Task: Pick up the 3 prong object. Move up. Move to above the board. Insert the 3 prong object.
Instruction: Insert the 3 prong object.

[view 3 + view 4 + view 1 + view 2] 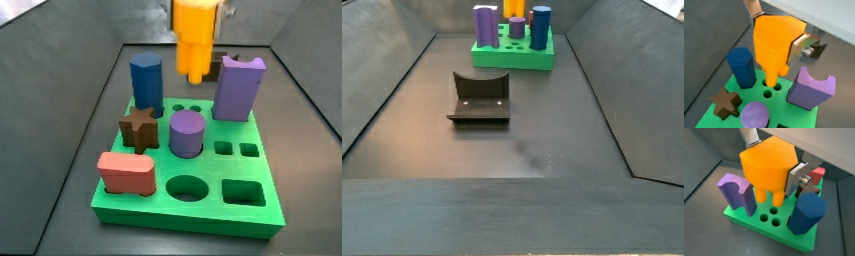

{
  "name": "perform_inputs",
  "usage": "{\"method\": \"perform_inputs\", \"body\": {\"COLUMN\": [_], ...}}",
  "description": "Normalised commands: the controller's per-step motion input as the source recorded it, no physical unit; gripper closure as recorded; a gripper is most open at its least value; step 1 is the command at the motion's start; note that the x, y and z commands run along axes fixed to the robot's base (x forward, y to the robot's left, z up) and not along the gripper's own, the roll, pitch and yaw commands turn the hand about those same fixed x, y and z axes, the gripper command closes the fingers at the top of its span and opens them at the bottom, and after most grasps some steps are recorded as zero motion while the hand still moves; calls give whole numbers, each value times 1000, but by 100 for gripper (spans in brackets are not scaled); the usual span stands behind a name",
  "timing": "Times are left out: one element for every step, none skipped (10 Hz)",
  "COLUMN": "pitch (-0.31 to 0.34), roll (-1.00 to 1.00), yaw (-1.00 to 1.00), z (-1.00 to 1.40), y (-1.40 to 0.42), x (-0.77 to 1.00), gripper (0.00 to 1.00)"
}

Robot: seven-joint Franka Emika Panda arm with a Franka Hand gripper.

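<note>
Down at the bottom of a wrist view the board sits waiting, and just above its small holes the gripper has the 3 prong object pinched tight, so only the insert looks left.

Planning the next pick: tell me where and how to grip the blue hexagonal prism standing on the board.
Grip the blue hexagonal prism near its top, coming straight down, fingers on two opposite flat faces. It stands upright on the board, and the gripper holds the 3 prong object close beside it.
</note>
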Motion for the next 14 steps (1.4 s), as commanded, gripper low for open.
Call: {"method": "perform_inputs", "body": {"pitch": [-36, 0, 0, 0, 0, 0, 0, 20, 27, 67, 40, 0, 0, 0], "roll": [94, 324, 339, 170, 66, 0, 0, 0, 0, 36, 44, 0, 0, 0], "yaw": [-180, 6, 0, -226, -229, -280, -463, -557, -546, -391, -163, -80, -37, -23], "z": [-460, -466, -480, -397, -326, -286, -231, -194, -160, -103, -100, -163, -231, -271], "y": [0, 0, 0, 17, 29, 17, 20, 51, 46, 9, 0, 0, 0, 0], "x": [43, 63, 0, -91, -94, -31, -54, -83, -69, 0, 63, 111, 177, 160], "gripper": [100, 100, 100, 100, 100, 100, 100, 100, 100, 100, 100, 100, 100, 100]}}
